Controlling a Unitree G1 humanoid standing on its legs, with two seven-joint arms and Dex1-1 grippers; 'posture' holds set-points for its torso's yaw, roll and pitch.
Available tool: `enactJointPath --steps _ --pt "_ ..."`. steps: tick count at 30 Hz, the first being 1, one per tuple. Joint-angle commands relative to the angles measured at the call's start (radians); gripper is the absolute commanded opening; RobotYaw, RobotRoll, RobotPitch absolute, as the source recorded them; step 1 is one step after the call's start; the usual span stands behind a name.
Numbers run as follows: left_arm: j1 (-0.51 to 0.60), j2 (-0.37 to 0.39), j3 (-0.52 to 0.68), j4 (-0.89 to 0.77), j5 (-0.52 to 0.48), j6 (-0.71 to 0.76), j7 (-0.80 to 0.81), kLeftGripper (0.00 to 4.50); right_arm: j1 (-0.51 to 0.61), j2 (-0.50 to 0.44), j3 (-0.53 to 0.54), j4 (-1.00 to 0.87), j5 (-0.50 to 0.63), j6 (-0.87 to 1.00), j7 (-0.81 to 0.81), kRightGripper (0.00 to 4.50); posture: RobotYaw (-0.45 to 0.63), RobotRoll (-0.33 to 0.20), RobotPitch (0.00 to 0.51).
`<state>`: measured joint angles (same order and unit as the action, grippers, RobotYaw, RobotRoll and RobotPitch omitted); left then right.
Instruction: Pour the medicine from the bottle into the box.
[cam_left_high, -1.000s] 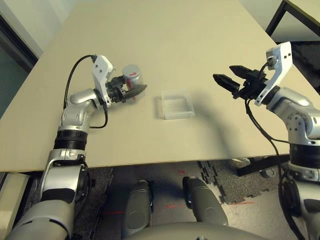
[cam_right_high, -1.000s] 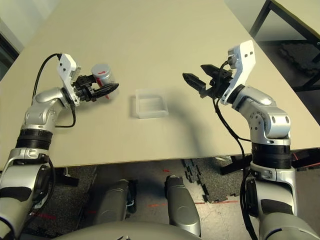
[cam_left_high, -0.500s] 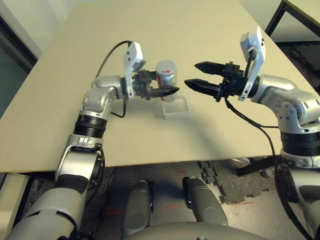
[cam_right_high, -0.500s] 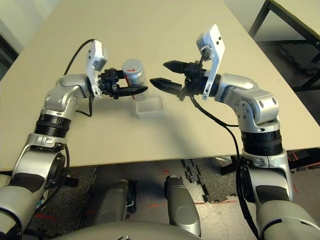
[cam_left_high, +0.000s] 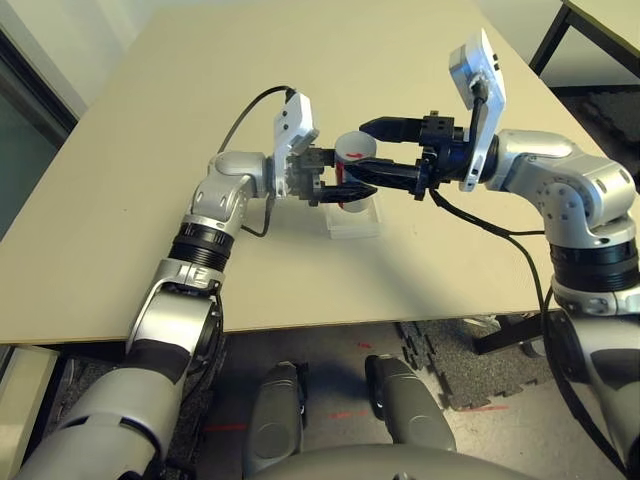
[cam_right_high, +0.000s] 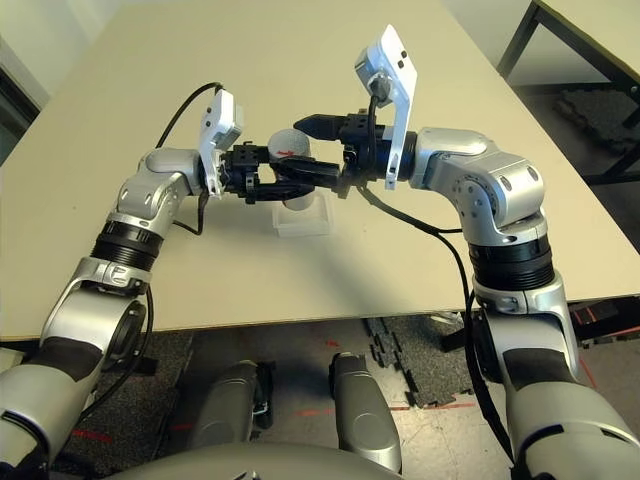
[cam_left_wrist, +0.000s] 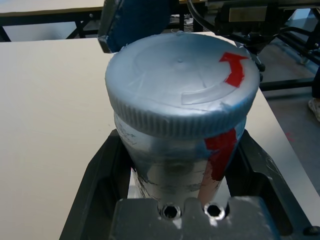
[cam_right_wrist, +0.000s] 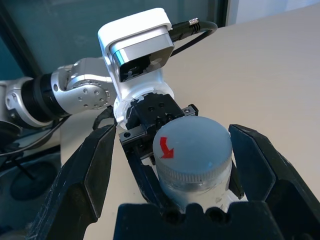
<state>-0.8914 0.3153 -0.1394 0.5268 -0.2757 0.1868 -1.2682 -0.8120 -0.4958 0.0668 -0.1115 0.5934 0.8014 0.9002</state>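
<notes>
left gripper, jaws clamped on the bottle, has carried it from the table's left side to a spot above the box; the bottle stays upright with its cap still on. right gripper has swung in from the far right, and its jaws now stand wide on either side of the cap, not yet closed on it. the step in hand is probably uncapping; no medicine is visible, and pouring has not begun.
</notes>
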Motion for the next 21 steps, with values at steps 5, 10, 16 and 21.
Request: enactJointPath --steps 5,10,16,21 --pt "-0.002 -0.009 -0.007 -0.020 0.006 0.006 -0.001 2.85 -0.011 0.005 0.036 0.046 -0.068 -0.084 0.023 4.50 -0.16 0.000 0.107" --pt "0.005 -0.006 -0.005 -0.043 0.002 0.020 0.003 2.85 -0.011 0.012 0.046 0.070 -0.092 -0.111 0.027 4.50 -0.15 0.000 0.107" --pt "0.013 0.001 -0.002 -0.065 0.001 0.036 0.008 2.85 -0.011 0.021 0.044 0.077 -0.099 -0.119 0.033 3.15 -0.14 0.000 0.107" --pt "0.017 0.008 -0.004 -0.071 0.000 0.044 0.005 2.85 -0.024 0.032 0.035 0.088 -0.099 -0.136 0.050 2.70 -0.14 0.000 0.113"
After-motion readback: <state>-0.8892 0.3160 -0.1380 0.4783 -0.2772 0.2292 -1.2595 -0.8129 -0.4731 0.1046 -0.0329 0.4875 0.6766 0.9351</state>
